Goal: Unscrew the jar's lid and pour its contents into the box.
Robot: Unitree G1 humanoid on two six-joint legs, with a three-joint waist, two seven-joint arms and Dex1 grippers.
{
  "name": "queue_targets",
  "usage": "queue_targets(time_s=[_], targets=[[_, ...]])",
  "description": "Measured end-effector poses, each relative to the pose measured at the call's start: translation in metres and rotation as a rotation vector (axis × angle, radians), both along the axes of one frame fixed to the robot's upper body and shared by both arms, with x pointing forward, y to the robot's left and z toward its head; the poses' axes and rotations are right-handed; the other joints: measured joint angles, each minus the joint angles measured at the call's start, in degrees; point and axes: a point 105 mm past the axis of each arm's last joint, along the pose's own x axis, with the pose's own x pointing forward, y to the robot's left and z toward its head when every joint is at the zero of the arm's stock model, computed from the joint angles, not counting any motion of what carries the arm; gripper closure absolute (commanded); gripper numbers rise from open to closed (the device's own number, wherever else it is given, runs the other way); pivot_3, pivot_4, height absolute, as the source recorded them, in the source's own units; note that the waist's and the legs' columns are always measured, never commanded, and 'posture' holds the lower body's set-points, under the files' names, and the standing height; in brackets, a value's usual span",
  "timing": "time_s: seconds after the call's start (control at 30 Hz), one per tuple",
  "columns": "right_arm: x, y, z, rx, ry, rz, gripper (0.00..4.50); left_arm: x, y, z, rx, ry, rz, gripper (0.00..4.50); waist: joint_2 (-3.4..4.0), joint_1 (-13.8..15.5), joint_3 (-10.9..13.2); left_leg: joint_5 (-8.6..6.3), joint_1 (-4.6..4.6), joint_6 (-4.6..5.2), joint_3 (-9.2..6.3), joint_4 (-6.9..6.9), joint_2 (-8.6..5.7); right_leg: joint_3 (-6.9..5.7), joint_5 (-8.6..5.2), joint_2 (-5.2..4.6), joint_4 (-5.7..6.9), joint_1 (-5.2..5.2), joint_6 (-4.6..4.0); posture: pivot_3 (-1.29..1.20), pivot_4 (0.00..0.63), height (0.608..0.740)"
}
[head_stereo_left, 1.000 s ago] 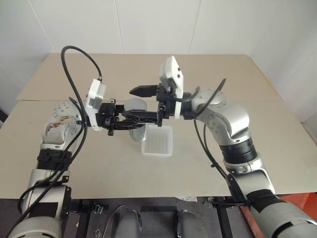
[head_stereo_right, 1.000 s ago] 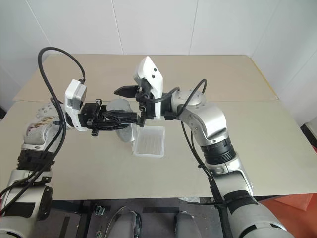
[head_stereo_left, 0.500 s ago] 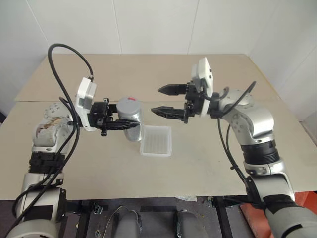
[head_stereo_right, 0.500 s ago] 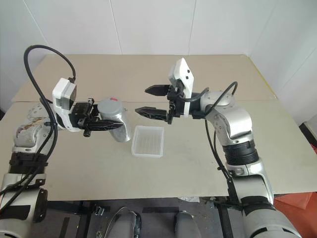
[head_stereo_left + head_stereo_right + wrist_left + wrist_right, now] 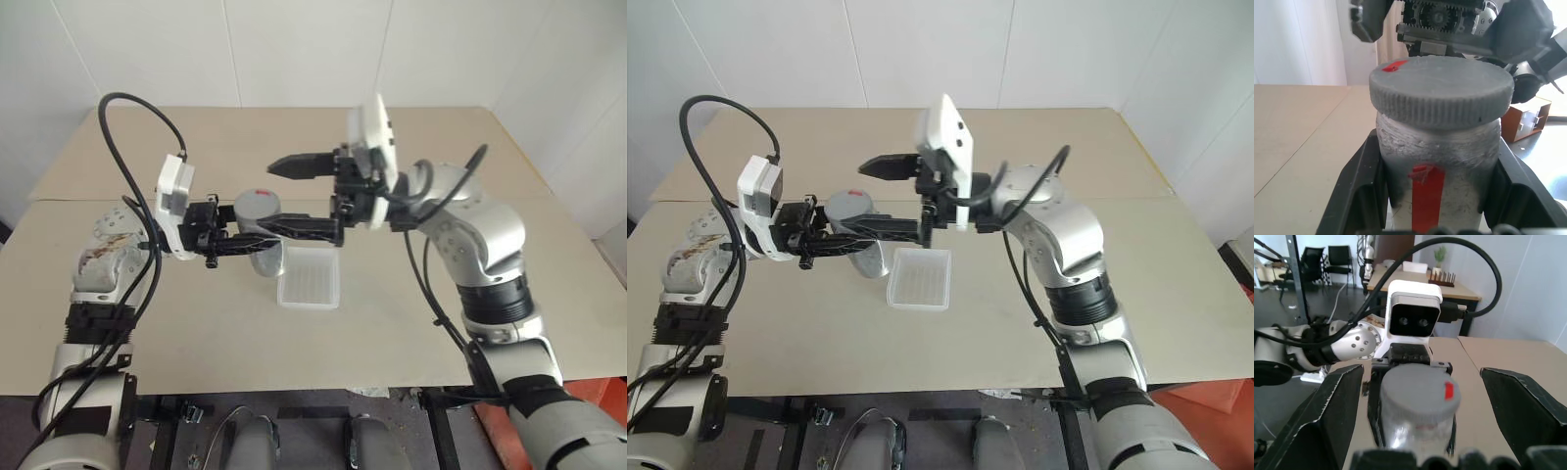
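My left gripper [image 5: 253, 243] is shut on the jar [image 5: 1437, 181], a clear cylinder with a red mark on its side, and holds it upright above the table. The grey lid [image 5: 257, 207] with a small red mark sits on the jar. My right gripper [image 5: 278, 199] reaches in from the right, open wide. One finger stands on each side of the lid [image 5: 1418, 394], clear of it. The box [image 5: 311, 279], a shallow translucent white tray, lies on the table just below and to the right of the jar. The contents are hidden inside the cloudy jar.
The beige table [image 5: 441, 323] runs wide to both sides, with a seam [image 5: 549, 199] across it behind the arms. White walls close off the back. A black cable [image 5: 127, 147] arches above my left wrist.
The right gripper drew away to the right from the lid, then came back over it, open all the while. The left gripper kept hold of the jar and shifted only slightly.
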Motion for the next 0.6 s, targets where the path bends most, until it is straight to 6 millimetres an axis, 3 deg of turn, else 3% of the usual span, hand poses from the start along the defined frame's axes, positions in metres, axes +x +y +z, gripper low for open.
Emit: queue_targets(time_s=[0.37,0.6], targets=[[0.011,0.028,-0.007,-0.035,0.032,-0.027,0.06,0.000,0.000,0.000,-0.001,0.000,0.002,2.47,0.00,0.07,0.00,0.00,0.00,0.00,0.00,-0.01,0.00,-0.01,0.00,0.01,0.01,-0.01,0.00,0.00,0.150,0.740],[0.014,0.026,-0.009,-0.043,0.037,-0.036,0.06,0.001,0.002,-0.001,0.005,0.003,0.015,2.47,0.00,0.09,0.00,0.00,0.00,0.00,0.00,0.00,0.00,-0.01,0.00,-0.01,0.00,0.00,0.00,0.00,0.150,0.740]])
